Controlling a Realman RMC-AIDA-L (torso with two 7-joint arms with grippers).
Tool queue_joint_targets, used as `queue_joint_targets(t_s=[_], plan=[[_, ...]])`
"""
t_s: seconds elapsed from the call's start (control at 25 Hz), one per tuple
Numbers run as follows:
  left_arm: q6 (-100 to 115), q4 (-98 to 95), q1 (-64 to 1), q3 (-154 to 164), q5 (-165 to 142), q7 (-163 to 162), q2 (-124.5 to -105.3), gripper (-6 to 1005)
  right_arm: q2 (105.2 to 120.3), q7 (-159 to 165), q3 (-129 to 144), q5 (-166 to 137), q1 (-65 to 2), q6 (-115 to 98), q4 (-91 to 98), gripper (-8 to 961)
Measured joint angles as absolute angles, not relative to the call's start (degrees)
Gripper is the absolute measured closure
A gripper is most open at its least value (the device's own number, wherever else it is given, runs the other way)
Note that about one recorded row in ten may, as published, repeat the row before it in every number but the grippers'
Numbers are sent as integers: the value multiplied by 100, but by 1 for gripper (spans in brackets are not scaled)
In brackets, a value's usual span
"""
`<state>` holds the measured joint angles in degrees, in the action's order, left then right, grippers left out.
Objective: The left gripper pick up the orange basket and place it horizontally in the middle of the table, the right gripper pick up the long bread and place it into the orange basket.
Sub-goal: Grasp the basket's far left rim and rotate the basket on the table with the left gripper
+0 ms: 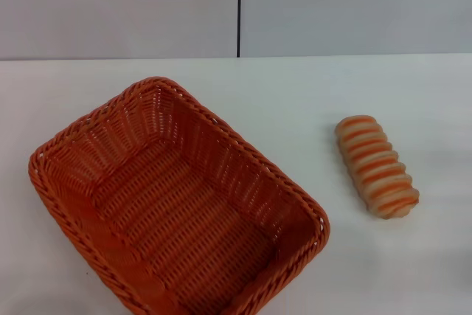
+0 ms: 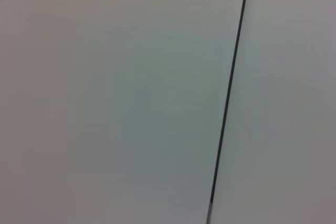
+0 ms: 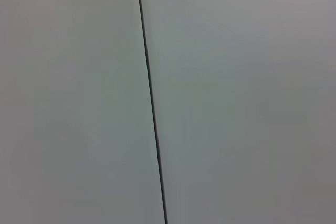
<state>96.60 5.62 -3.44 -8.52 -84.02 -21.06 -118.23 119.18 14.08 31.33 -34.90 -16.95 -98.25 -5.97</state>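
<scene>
The orange basket [image 1: 173,201], a large rectangular woven one, lies empty on the white table [image 1: 295,101] at the front left in the head view, turned diagonally. The long bread [image 1: 377,167], a beige loaf with orange-brown spiral ridges, rests on the table to the basket's right, apart from it. Neither the left gripper nor the right gripper shows in any view. Both wrist views show only a plain grey wall with a thin dark seam [image 2: 229,93] [image 3: 151,103].
A grey wall with a vertical dark seam [image 1: 239,9] rises behind the table's far edge. White tabletop runs behind the basket and around the bread.
</scene>
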Motion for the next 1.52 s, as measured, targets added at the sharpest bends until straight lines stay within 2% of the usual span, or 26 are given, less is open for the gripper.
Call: queue_joint_targets(t_s=[0.52, 0.76, 1.12, 1.36, 1.52], plan=[[9758, 381, -334, -541, -8417, -2334, -11812, 176, 11918, 1456, 3123, -3488, -1696, -9763, -485, 289], [10143, -598, -492, 469, -8473, -3153, -11805, 180, 11924, 1464, 3114, -3483, -1633, -9827, -505, 291], [10192, -3992, -607, 2309, -8625, -6589, -11804, 186, 11919, 1468, 3114, -3483, -1591, -9833, -520, 293], [9942, -6485, -877, 3318, -9847, -8509, -11840, 194, 11917, 1468, 3123, -3484, -1590, -9758, -512, 294], [9695, -7128, -1004, 3711, -10237, -8929, -11847, 199, 11914, 1468, 3141, -3486, -1581, -9762, -525, 295]])
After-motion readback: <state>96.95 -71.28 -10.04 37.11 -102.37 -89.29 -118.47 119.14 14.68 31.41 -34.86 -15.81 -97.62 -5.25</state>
